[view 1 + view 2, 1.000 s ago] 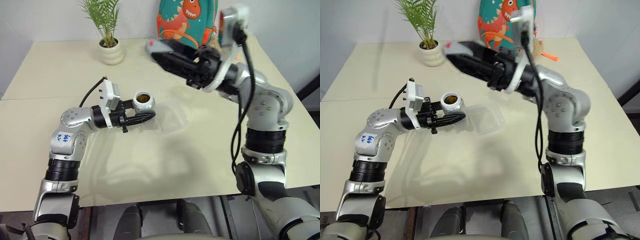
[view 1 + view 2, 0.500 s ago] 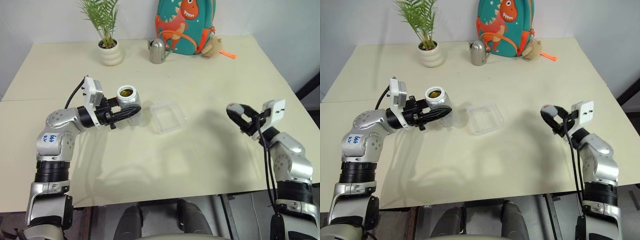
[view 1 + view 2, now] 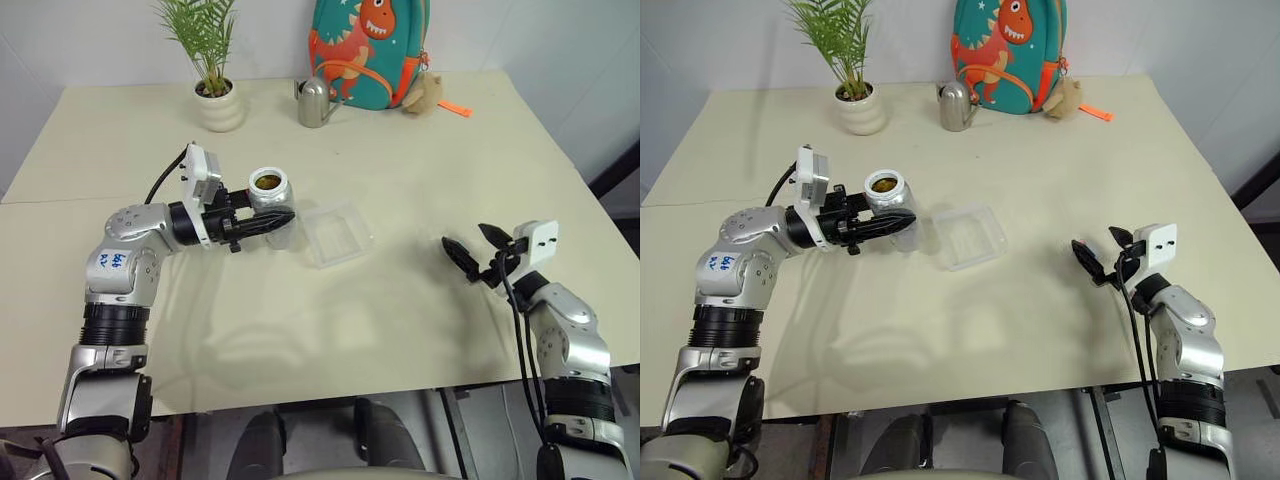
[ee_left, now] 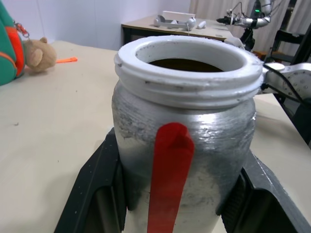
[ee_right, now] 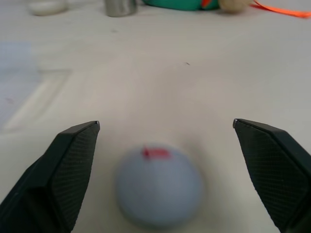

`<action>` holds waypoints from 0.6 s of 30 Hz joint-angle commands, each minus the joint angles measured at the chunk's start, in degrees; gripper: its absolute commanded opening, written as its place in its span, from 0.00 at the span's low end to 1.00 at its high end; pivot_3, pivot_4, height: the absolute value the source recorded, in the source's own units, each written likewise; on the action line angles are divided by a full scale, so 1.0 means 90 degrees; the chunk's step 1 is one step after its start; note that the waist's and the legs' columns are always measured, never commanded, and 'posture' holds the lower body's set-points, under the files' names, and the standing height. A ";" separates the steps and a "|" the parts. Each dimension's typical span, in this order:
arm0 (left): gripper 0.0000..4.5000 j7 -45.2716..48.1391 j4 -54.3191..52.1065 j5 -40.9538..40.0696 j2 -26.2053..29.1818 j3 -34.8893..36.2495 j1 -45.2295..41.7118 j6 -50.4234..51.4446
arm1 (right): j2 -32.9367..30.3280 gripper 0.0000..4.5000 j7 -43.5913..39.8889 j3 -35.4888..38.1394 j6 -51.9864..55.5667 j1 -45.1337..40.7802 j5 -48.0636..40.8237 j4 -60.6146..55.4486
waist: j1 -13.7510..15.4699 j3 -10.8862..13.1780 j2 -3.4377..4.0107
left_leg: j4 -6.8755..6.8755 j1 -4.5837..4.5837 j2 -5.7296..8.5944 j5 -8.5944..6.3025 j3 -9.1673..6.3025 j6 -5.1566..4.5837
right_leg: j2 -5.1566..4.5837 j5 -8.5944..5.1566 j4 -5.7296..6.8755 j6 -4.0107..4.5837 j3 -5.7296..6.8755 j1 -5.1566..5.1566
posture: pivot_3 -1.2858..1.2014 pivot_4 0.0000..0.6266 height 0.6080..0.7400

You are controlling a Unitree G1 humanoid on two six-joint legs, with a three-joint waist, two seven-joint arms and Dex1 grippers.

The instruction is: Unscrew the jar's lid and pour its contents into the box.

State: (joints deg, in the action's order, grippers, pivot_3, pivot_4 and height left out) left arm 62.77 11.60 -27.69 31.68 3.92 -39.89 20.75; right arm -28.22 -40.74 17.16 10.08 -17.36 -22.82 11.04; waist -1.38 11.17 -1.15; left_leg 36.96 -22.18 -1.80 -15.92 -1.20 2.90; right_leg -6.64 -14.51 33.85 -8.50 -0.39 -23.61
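The left gripper [image 3: 272,222] is clamped around the jar [image 3: 268,192], holding it upright with its mouth open above the surface [image 3: 330,330]. A brown fill shows inside the neck, so the contents [image 4: 189,64] have not been poured yet. Compared with a second ago this arm has hardly shifted.

The right gripper [image 3: 480,250] is what changed. A second ago it was raised high over the middle of the surface with the lid pinched in it; half a second ago it had come down to the 4 o'clock side, jaws partly open. Now its fingers stand spread wide, and in the right wrist view the grey lid [image 5: 159,187] sits blurred between them, apparently just let go, though whether it has settled on the surface I cannot tell. That looks like the unscrewing step done and the lid parked out of the way.

The box [image 3: 337,234] lies just to 3 o'clock of the jar, near it. Between the box and the right gripper is plenty of bare surface. The watering can [image 3: 315,104], backpack [image 3: 368,50] and potted plant [image 3: 219,95] stand far off at 12 o'clock. Tipping the jar toward the box looks unobstructed.
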 commanded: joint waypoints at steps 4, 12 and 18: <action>0.43 0.0034 0.0244 0.0275 0.0001 -0.0057 -0.0420 -0.0411 | -0.1225 0.99 -0.0760 0.0169 0.1521 0.0197 -0.1057 -0.2022 | 0.0019 0.0001 0.0002 | 0.0001 0.0000 0.0000 -0.0001 0.0000 -0.0002 | 0.0000 0.0000 -0.0004 -0.0001 0.0000 0.0001 | 0.52 0.24 1.00; 0.43 -0.0483 0.1229 0.1492 -0.0134 -0.0786 -0.1547 -0.0805 | -0.2624 0.99 -0.1585 0.0077 0.3457 0.0452 -0.2389 -0.3603 | 0.0155 0.0003 -0.0003 | 0.0012 0.0000 0.0000 -0.0002 0.0000 -0.0003 | 0.0001 0.0000 -0.0027 0.0000 0.0001 0.0003 | 0.52 0.24 1.00; 0.43 -0.0987 0.1626 0.2121 -0.0573 -0.1109 -0.2094 -0.1169 | -0.2322 0.99 -0.1105 0.0024 0.3204 0.0453 -0.2122 -0.3720 | 0.0175 0.0004 -0.0005 | 0.0011 -0.0011 0.0001 -0.0004 0.0001 -0.0006 | 0.0000 0.0003 -0.0038 -0.0005 0.0001 0.0003 | 0.52 0.24 1.00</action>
State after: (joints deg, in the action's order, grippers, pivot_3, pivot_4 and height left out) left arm 55.54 26.04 -10.55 26.97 -5.41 -56.92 11.97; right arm -49.60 -51.85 16.55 40.08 -13.27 -42.50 -20.96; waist 0.20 11.21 -1.19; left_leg 37.05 -22.30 -1.79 -15.97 -1.19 2.83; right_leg -6.64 -14.48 33.53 -8.56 -0.38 -23.59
